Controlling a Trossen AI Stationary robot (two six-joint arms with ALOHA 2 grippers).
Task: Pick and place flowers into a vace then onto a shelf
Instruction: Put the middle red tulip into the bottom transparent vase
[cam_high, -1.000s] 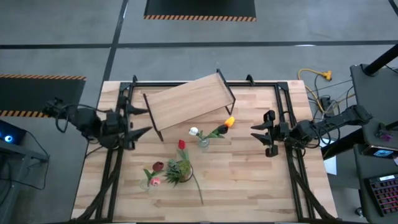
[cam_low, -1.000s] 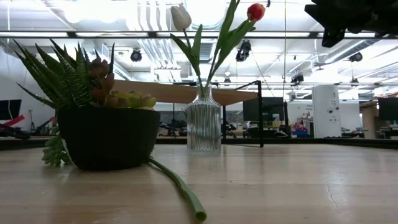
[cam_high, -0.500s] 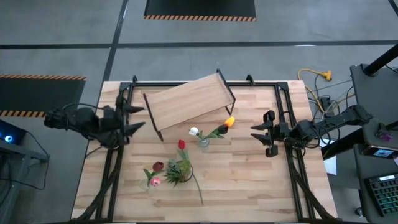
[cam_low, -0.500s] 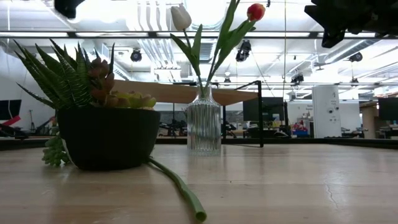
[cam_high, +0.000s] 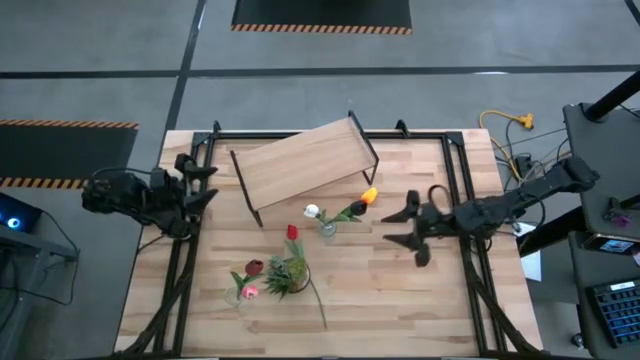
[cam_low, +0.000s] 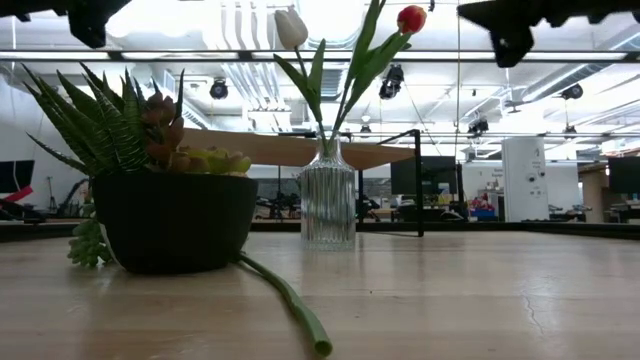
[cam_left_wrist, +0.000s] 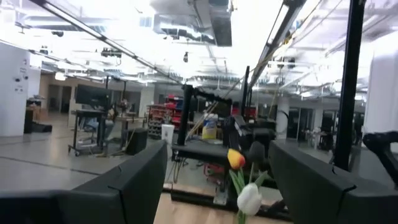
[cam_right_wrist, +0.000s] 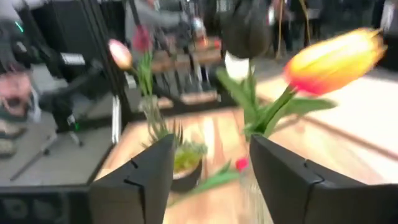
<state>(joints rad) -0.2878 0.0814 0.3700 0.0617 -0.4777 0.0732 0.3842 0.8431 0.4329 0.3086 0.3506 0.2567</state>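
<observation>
Right tool has moved in from the bench's right edge toward the centre over the last second and spread its fingers; it now hangs above the bench with jaws apart, holding nothing. The vase, with white and orange-yellow flowers already in it, stands just ahead of the tool, with the shelf beyond that. Left tool has drawn back toward the bench's left edge, jaws wide, holding nothing. A red flower and the potted tuft lie farther ahead of the right tool; pink and maroon heads stand past them. Reading: the right arm is starting an approach, probably to the vase for the shelf move, or to another stem.
</observation>
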